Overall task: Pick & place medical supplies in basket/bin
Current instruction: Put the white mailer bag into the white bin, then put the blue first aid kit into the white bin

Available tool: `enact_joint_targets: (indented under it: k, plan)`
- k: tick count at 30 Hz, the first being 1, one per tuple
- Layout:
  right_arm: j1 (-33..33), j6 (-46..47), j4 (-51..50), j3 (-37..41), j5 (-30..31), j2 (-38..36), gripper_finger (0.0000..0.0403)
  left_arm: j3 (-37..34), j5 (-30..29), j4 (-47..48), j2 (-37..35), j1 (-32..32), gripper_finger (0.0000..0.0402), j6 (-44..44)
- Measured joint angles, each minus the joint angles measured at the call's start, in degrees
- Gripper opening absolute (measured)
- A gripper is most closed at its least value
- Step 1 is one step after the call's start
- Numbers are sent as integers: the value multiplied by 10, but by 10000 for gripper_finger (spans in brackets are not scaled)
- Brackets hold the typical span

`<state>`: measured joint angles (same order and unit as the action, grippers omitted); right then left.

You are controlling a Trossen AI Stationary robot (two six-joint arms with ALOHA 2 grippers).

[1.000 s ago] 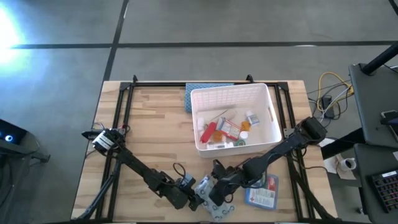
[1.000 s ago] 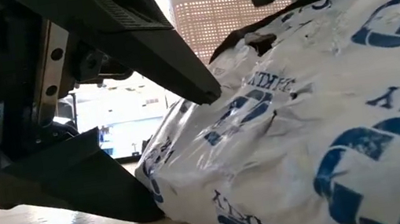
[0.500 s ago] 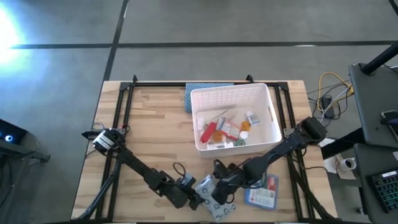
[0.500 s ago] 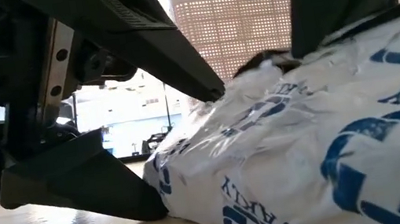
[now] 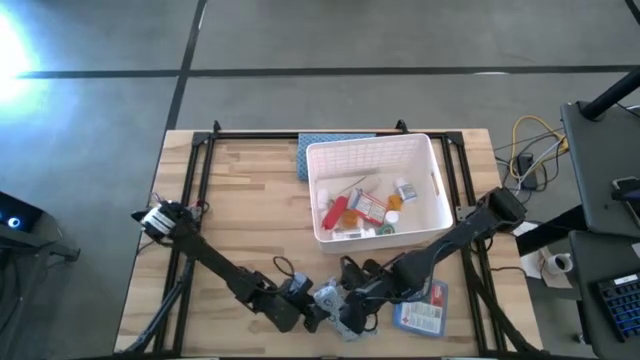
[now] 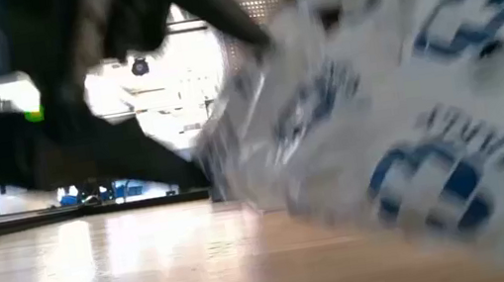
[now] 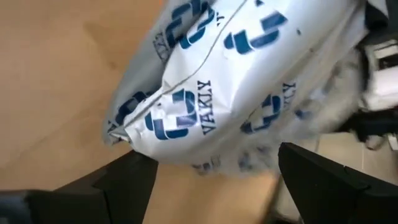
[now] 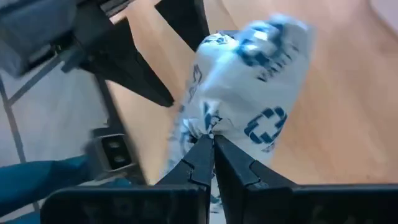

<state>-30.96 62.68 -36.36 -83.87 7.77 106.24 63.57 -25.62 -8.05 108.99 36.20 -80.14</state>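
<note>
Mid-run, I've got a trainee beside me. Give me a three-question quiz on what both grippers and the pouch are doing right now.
1. True or false: the right gripper is pinched shut on the pouch.
2. The left gripper is: A) open beside the pouch, B) inside the white bin, C) holding a bottle.
3. Which flat item lies on the table beside the right arm?

Key: 1 true. 2 A. 3 the blue-white flat box.

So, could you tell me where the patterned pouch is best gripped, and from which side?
By a gathered fold at its edge, probably from above. The pouch is soft and crumpled, too bulky to span, and a pinched fold gives thin material to clamp. The right end effector is shut on such a fold; the left end effector straddles it, open.
</note>
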Motion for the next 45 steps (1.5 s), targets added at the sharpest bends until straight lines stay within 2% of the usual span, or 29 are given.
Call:
enact_joint_targets:
  k: [9, 16, 21, 25, 28, 32, 37, 39, 42, 45]
  plan:
    - [-9, -47, -151, -195, 102, -3, 8, 2, -125, 62, -142, 28, 308, 48]
    - [7, -97, -256, -327, 176, -4, 8, 32, -242, 76, -254, -3, 308, 194]
    - [40, -136, -334, -388, 223, -1, 8, 59, -260, 69, -313, -38, 308, 304]
    - [80, -155, -388, -419, 262, -1, 8, 93, -253, 66, -328, -82, 308, 397]
    - [107, -158, -421, -432, 295, -1, 9, 132, -237, 101, -322, -115, 308, 438]
    - [131, -148, -461, -444, 327, -1, 9, 186, -190, 175, -292, -164, 308, 446]
    - [144, -74, -530, -450, 340, 0, 9, 233, -107, 255, -249, -201, 308, 444]
    - [144, -65, -538, -442, 336, -3, 9, 243, -87, 306, -242, -201, 308, 439]
    - [136, -71, -528, -428, 296, -18, 12, 242, -45, 379, -232, -200, 308, 428]
    - [136, -69, -530, -419, 255, -33, 28, 246, -30, 440, -248, -202, 308, 406]
